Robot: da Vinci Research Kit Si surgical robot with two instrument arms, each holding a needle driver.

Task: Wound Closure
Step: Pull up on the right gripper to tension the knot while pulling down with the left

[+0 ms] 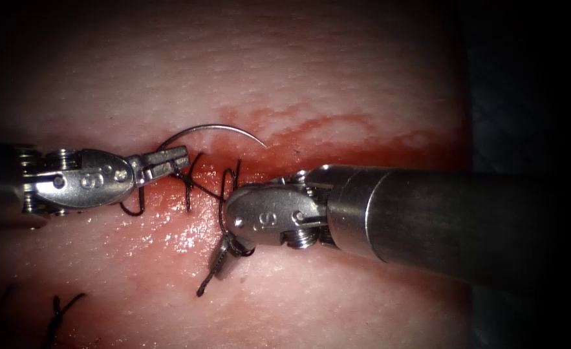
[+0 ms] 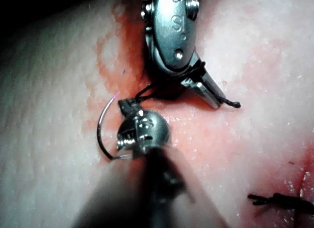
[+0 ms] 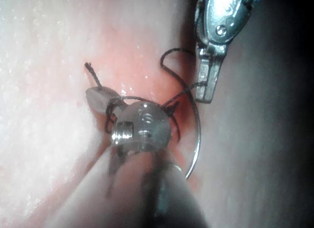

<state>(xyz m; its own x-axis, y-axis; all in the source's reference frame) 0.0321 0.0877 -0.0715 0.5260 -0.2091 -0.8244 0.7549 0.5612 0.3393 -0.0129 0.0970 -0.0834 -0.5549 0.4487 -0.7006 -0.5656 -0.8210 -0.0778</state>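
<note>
Holding the thread in closed jaws, the left tool [image 1: 163, 161] leaves the needle loose above the cut [image 1: 337, 158], while the right tool [image 1: 222, 257] is clamped on the thread [image 1: 202, 286] below the cut, probably for tension.

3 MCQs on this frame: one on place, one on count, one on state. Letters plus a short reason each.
1. Where is the needle held?
A. at the swaged end by the left tool
B. at the tip
C. by neither tool

2. How many tools hold something?
A. none
B. one
C. two

3. What are the right tool's jaws shut on?
A. needle
B. thread
C. tissue

Answers:
1 C, the arc passes beside the left tool's jaws, which grip the thread, and its tip is free above the cut.
2 C, each tool is clamped on something.
3 B, a dark thread end sticks out past the jaws.
</note>
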